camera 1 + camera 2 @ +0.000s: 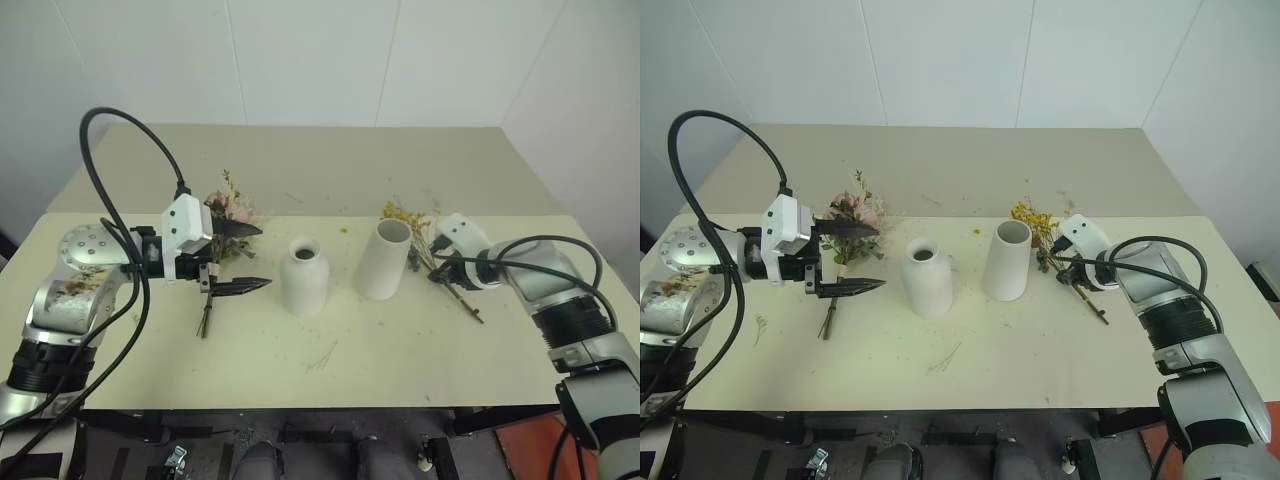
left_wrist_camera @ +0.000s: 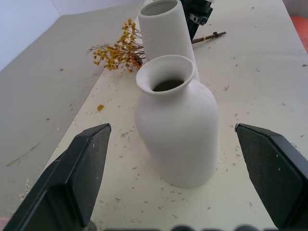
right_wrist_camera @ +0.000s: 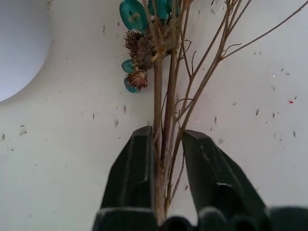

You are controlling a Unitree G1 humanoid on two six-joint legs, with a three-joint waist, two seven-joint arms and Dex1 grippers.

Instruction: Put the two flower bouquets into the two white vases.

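A: Quick pass. What's hidden or hard to read?

B: The pink rose bouquet (image 1: 848,222) lies on the table (image 1: 420,340) at the robot's left, partly behind the left gripper (image 1: 252,258); its blooms peek above the upper finger and its tied stems run out below the lower one. The yellow dried bouquet (image 1: 412,228) is half hidden behind the cylinder vase (image 1: 384,259); its stems pass between the right gripper's fingers and run out past it. In the left wrist view the cylinder vase is cut off at the top and stands behind the bottle vase (image 2: 175,126).

A: Any labels or writing?

B: None I can read. Both vases are plain matte white.

A: Pincers?

B: Left one is spread wide and holds nothing; the wrist view shows the bottle vase between its two fingers, well clear of both. Right one has its fingers pinched in against the thin brown stems of the yellow bouquet, low over the table; stems run up between them.

A: Where do the vases stand?

B: Upright, mid-table, side by side, a gap between them; bottle vase on the robot's left, cylinder on its right. Both bouquets are outside the vases.

A: Anything else around?

B: Plant crumbs scattered on the tabletop, a loose sprig (image 1: 322,356) near the front edge, a black cable (image 1: 120,160) looping over the left arm.
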